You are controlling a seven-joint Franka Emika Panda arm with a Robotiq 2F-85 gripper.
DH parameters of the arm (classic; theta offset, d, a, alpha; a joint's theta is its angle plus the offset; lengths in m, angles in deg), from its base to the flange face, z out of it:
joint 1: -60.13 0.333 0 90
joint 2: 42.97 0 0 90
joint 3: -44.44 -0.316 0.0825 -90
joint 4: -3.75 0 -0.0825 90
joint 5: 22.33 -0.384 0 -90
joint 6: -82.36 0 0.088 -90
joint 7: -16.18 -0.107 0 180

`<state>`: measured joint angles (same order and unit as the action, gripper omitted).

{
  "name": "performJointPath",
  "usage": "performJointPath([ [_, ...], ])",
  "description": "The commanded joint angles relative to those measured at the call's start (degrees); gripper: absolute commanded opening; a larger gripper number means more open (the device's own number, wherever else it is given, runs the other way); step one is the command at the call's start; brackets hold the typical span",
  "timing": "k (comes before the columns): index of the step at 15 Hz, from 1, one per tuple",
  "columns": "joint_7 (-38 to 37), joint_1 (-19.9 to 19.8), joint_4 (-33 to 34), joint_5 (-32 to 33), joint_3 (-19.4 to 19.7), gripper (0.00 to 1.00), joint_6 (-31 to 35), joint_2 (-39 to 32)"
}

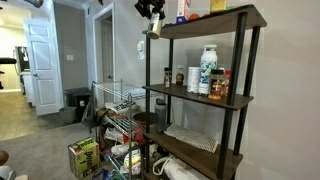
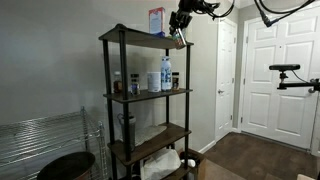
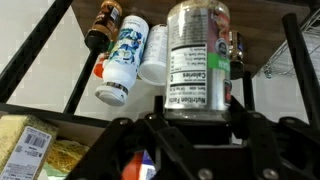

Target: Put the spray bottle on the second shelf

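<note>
Carrying step in hand. Holds the spray bottle (image 1: pixel 153 31) clamped between closed fingers (image 3: pixel 160 125), outside the rack post (image 1: pixel 163 60), at 10 o'clock from the second shelf (image 1: pixel 175 93). Next: lower, then insert toward 4 o'clock, avoiding the tall white bottle (image 1: pixel 207 70).

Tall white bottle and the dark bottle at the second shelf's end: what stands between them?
In an exterior view, a wide white canister stands beside the tall white bottle, and a smaller item, too small to identify, stands nearer the dark bottle.
</note>
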<state>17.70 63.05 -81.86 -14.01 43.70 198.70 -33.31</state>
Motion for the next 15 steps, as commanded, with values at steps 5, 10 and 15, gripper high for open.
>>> performJointPath([
  [5,1.2,-1.2,3.6,-1.6,0.5,0.36,-1.6,-5.5],
  [10,1.8,-0.9,-2.1,-4.2,2.4,0.36,0.7,-1.5],
  [15,0.2,-1.4,-1.1,-5.3,2.3,0.61,0.4,-2.2],
])
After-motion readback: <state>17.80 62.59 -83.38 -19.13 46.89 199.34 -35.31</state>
